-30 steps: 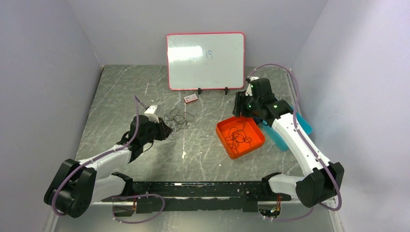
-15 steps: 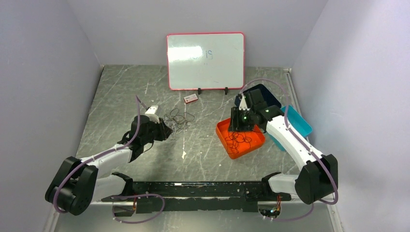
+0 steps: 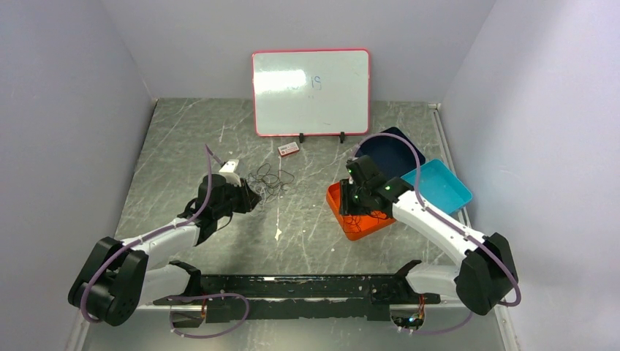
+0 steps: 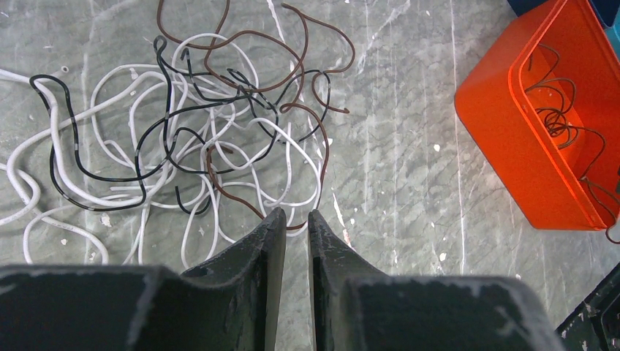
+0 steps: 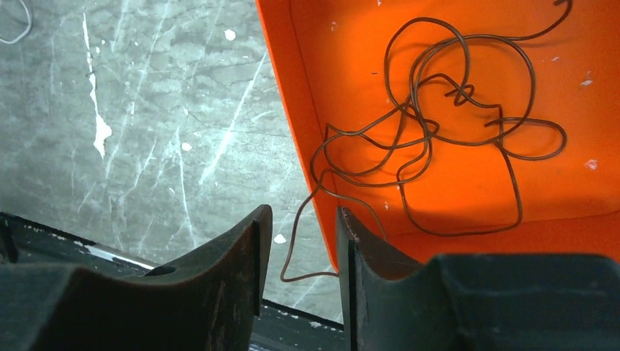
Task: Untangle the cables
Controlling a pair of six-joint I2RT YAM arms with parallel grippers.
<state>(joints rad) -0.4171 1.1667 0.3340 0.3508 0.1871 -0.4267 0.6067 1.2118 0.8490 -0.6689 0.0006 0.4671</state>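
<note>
Top external: the left hand (image 3: 252, 197) sits low on the bench (image 3: 307, 228), just beside the near edge of a loose tangle of cables (image 3: 269, 179). The tangle lies left of centre, in front of the whiteboard (image 3: 311, 91). The right hand (image 3: 351, 197) hangs over the left side of the orange tray (image 3: 365, 231), which stands right of centre, well apart from the tangle. A dark blue tray (image 3: 391, 150) and a teal tray (image 3: 439, 186) lie behind the orange one, to its right. A small red-and-white card (image 3: 289, 148) lies near the whiteboard's foot.

From the left wrist, the tangle shows as white, black and brown strands looped over one another, flat on the bench. The left hand's fingers stand only a narrow slit apart, with the bench showing through the gap. The end of one brown loop lies right at their tips (nothing is visibly pinched).

From the right wrist, the right hand's fingers stand clearly apart, above the tray's wall. A few brown cables (image 5: 439, 110) lie coiled loosely on the tray floor. One strand leaves the coil, crosses the wall and hangs down into the gap between the fingers, bending above the bench. Whether it touches either finger I cannot tell.
</note>
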